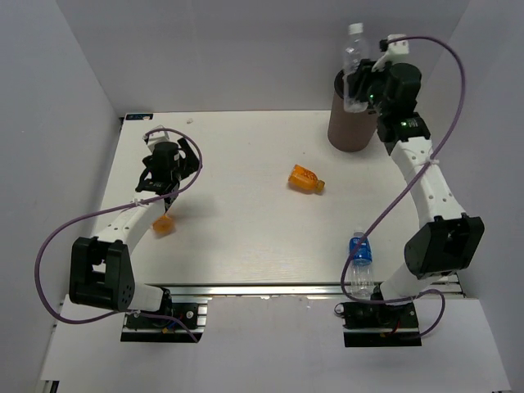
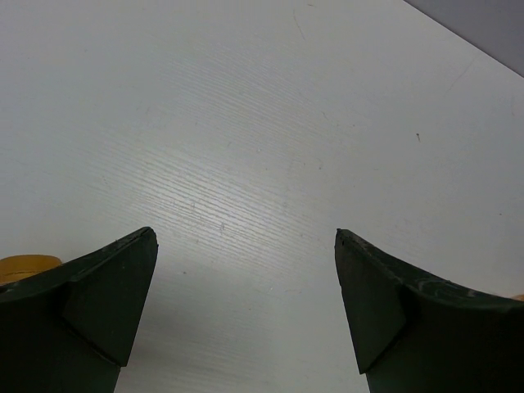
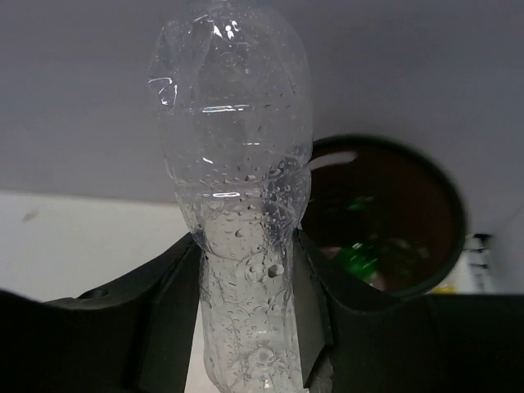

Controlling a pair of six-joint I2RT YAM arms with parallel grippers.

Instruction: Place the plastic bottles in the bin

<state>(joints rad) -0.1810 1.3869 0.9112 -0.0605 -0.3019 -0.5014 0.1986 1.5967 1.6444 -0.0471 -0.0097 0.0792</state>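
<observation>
My right gripper (image 1: 360, 86) is shut on the clear unlabelled bottle (image 1: 354, 70) and holds it upright above the brown bin (image 1: 350, 123) at the back right. In the right wrist view the bottle (image 3: 237, 188) sits between my fingers (image 3: 176, 311), with the bin's dark mouth (image 3: 385, 217) just behind it. The short orange bottle (image 1: 305, 179) lies on its side mid-table. The blue-labelled bottle (image 1: 359, 258) lies near the right arm's base. My left gripper (image 1: 160, 176) is open and empty over bare table (image 2: 246, 237) at the left.
A small orange-yellow piece (image 1: 163, 224) lies by the left arm, and its edge shows in the left wrist view (image 2: 24, 266). White walls enclose the table on the left, back and right. Something green lies inside the bin (image 3: 356, 258).
</observation>
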